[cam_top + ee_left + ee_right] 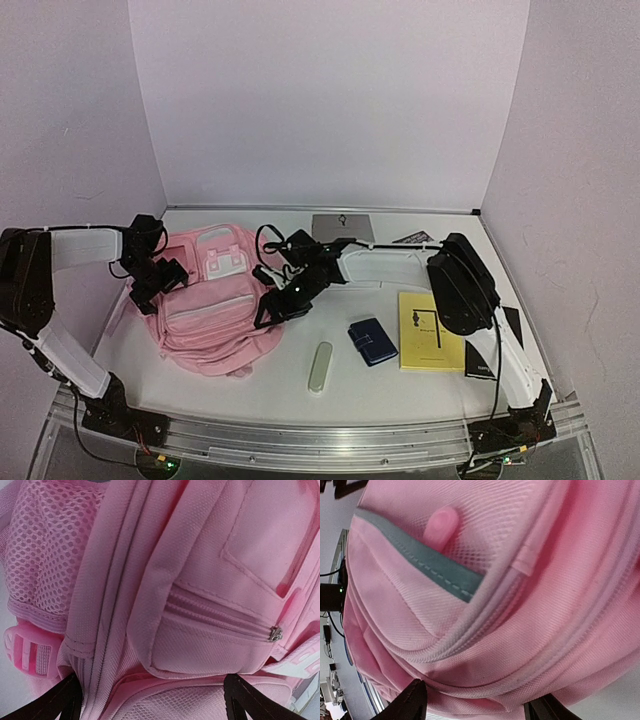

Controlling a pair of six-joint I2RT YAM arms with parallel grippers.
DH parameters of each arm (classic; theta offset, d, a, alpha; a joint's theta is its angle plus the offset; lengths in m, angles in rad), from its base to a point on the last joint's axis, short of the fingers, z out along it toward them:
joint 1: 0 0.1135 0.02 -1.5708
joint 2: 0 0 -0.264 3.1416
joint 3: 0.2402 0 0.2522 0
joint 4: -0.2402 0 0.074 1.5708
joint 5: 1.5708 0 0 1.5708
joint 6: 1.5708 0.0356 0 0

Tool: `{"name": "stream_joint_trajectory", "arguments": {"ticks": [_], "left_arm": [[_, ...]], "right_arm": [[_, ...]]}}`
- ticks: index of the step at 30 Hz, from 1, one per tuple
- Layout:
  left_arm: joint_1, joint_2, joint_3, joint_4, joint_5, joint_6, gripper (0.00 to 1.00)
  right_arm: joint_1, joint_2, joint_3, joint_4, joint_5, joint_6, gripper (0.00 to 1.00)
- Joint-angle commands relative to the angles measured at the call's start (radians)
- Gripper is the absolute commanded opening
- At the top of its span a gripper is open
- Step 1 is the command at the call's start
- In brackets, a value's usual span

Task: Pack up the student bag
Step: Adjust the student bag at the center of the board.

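The pink student bag (215, 305) lies flat on the table's left half, with its paler front pocket facing up. My left gripper (165, 278) is open at the bag's upper left edge. In the left wrist view its dark fingertips (64, 700) stand wide apart over the bag (200, 580), near a closed zip with a metal pull (274, 634). My right gripper (272, 306) is open at the bag's right edge. In the right wrist view its fingertips (411, 702) straddle a fold of the bag (530, 630) by a teal-trimmed mesh pocket (420, 555).
A pale green pencil case (320, 366), a blue wallet-like case (372, 340) and a yellow book (430, 330) lie to the right of the bag. A grey laptop-like slab (343, 228) lies at the back. A black book lies at the right.
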Motion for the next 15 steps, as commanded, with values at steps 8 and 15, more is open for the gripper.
{"name": "stream_joint_trajectory", "arguments": {"ticks": [8,15], "left_arm": [[-0.003,-0.197,0.044,-0.015,0.067,0.229,1.00],[-0.002,-0.282,-0.021,-0.087,0.110,0.211,0.98]], "right_arm": [[-0.049,-0.134,-0.058,-0.008,-0.023,0.003,0.74],[-0.054,-0.170,-0.061,-0.004,-0.028,0.007,0.74]]}}
